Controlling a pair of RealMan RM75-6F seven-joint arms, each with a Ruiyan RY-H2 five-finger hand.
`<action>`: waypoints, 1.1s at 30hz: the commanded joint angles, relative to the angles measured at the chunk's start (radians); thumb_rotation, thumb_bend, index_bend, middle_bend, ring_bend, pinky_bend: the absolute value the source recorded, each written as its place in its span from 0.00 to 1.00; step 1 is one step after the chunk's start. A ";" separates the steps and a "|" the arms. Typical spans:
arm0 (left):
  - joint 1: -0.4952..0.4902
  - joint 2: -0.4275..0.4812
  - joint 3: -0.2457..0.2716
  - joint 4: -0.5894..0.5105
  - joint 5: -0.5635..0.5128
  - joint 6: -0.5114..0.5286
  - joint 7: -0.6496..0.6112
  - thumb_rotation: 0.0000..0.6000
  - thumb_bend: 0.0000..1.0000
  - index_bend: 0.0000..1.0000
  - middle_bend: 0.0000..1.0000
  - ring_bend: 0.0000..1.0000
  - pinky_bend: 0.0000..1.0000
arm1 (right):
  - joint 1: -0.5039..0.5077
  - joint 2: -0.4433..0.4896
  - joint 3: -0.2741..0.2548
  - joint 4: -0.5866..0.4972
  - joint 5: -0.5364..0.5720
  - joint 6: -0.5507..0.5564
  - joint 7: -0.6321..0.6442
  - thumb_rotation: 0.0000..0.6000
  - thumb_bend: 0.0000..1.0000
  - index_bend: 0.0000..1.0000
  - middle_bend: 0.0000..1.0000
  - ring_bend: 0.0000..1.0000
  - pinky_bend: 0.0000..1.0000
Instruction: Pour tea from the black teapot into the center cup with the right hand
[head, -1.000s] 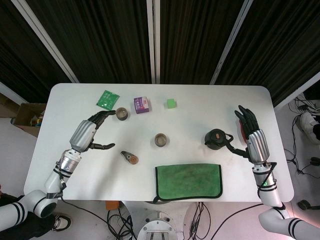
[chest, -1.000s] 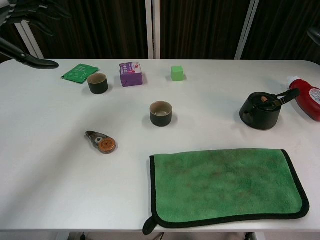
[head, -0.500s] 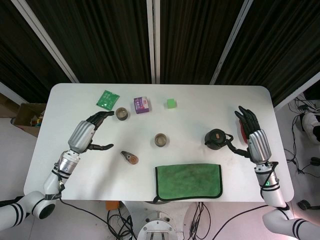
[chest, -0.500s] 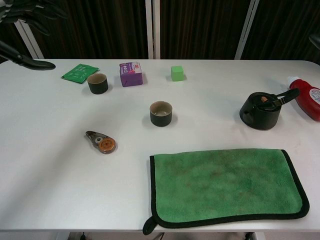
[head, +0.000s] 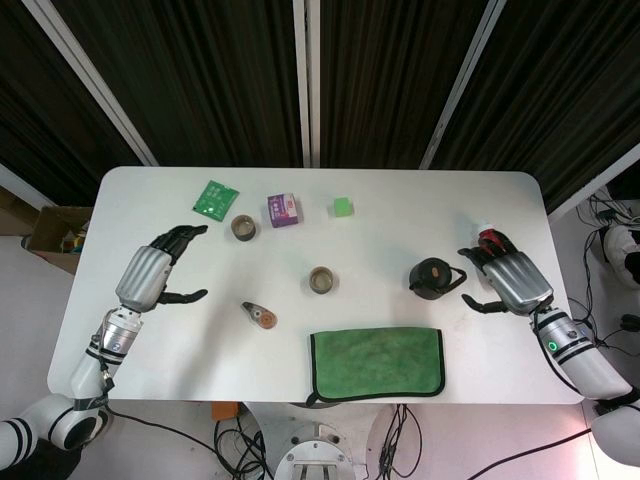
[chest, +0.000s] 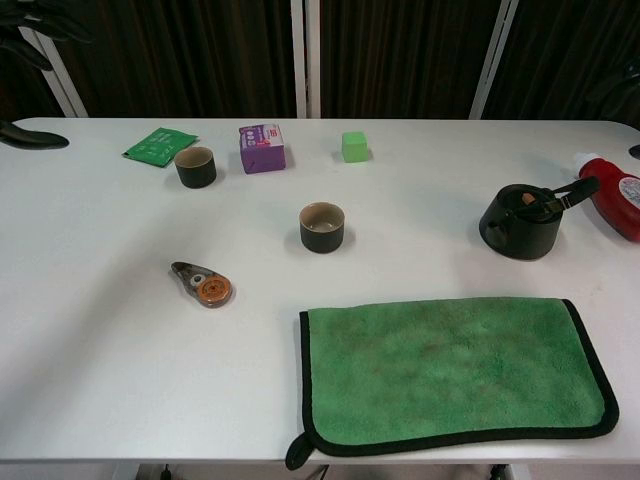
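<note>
Black teapot (chest: 520, 228) untouched, right robot hand (head: 507, 281) in head view only

Both hands further outward: left hand (head: 150, 277) leftward, right hand (head: 508, 280) seemingly lower.

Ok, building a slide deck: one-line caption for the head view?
Both open hands, left hand and right hand, hover over the table, the right one beside the black teapot.

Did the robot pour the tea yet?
Not yet. Nothing looks done: the black teapot sits upright on the table, apart from the center cup. The right hand is open beside the teapot, not holding it. The left hand is open too. Left to do: grip the teapot, carry it to the cup and tip it.
</note>
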 joint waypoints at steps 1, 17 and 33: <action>0.000 -0.001 0.003 0.002 0.000 -0.003 0.001 1.00 0.06 0.13 0.19 0.16 0.27 | 0.081 0.064 -0.016 -0.080 0.112 -0.124 -0.148 0.54 0.30 0.19 0.26 0.10 0.00; -0.001 -0.004 0.007 0.011 -0.001 -0.010 -0.004 1.00 0.06 0.13 0.19 0.16 0.27 | 0.149 -0.067 -0.041 -0.012 0.232 -0.181 -0.290 0.46 0.27 0.26 0.27 0.11 0.00; -0.001 -0.012 0.009 0.026 -0.001 -0.006 -0.004 1.00 0.06 0.14 0.18 0.16 0.28 | 0.180 -0.133 -0.068 0.038 0.266 -0.195 -0.303 0.46 0.31 0.32 0.32 0.18 0.00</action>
